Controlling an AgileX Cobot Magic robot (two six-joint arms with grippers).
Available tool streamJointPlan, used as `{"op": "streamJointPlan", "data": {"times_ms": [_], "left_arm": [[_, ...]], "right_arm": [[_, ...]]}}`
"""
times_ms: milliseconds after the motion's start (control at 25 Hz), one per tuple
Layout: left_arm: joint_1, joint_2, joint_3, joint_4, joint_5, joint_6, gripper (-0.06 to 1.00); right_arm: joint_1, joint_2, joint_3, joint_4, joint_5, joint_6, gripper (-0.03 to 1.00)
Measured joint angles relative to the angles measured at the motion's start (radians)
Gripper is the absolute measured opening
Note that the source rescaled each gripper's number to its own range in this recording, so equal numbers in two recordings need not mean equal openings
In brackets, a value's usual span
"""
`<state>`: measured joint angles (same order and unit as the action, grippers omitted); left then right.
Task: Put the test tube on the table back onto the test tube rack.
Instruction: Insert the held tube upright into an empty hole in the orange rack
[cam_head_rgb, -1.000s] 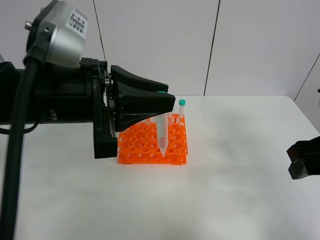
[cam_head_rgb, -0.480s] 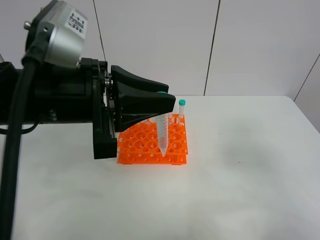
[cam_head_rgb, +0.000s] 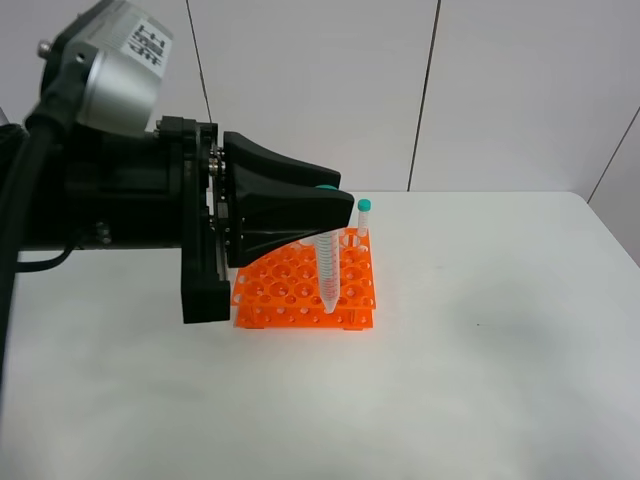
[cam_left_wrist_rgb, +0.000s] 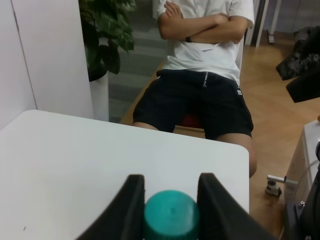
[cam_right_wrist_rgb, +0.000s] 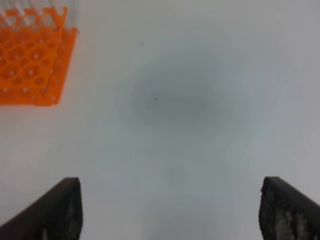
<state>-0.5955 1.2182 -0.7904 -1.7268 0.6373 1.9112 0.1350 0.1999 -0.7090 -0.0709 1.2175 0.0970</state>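
Over the front row of the test tube rack (cam_head_rgb: 300, 292), the test tube (cam_head_rgb: 328, 268) hangs upright, pointed tip down among the holes. Whether the tip is actually inside a hole, I can't tell from this angle. The left tool (cam_head_rgb: 336, 212) has it pinched by the teal cap (cam_left_wrist_rgb: 171, 216), and the wrist view shows the two black fingers (cam_left_wrist_rgb: 131, 210) pressed tight against either side of it. At the rack's far right corner a second tube (cam_head_rgb: 364, 222) stands cap up. The orange rack sits on the white desk (cam_head_rgb: 480, 350). Away from the rack, the right tool (cam_right_wrist_rgb: 170, 210) hovers above the desk, jaws spread wide with nothing between them. Beyond the desk's edge a person (cam_left_wrist_rgb: 200, 75) sits with arms crossed, a potted plant (cam_left_wrist_rgb: 105, 40) alongside.
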Motion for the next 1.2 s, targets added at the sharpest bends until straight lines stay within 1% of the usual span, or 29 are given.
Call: {"op": "streamJointPlan", "data": {"times_ms": [80,200,360,520,680,720,760,1200], "left_arm": [[0.000,0.000,0.000,0.000,0.000,0.000,0.00],[0.000,0.000,0.000,0.000,0.001,0.000,0.00],[0.000,0.000,0.000,0.000,0.004,0.001,0.00],[0.000,0.000,0.000,0.000,0.004,0.015,0.00],[0.000,0.000,0.000,0.000,0.004,0.019,0.00],[0.000,0.000,0.000,0.000,0.004,0.019,0.00],[0.000,0.000,0.000,0.000,0.005,0.019,0.00],[0.000,0.000,0.000,0.000,0.011,0.021,0.00]], "right_arm": [[0.000,-0.010,0.020,0.000,0.000,0.007,0.91],[0.000,-0.012,0.089,0.001,-0.004,0.034,0.91],[0.000,-0.066,0.119,-0.002,-0.054,0.041,0.91],[0.000,-0.190,0.168,-0.008,-0.099,0.040,0.91],[0.001,-0.205,0.183,-0.013,-0.138,0.040,0.91],[0.002,-0.205,0.202,-0.013,-0.167,0.039,0.91],[0.002,-0.205,0.208,-0.013,-0.173,0.038,0.91],[0.002,-0.205,0.210,-0.013,-0.183,0.035,0.91]]}}
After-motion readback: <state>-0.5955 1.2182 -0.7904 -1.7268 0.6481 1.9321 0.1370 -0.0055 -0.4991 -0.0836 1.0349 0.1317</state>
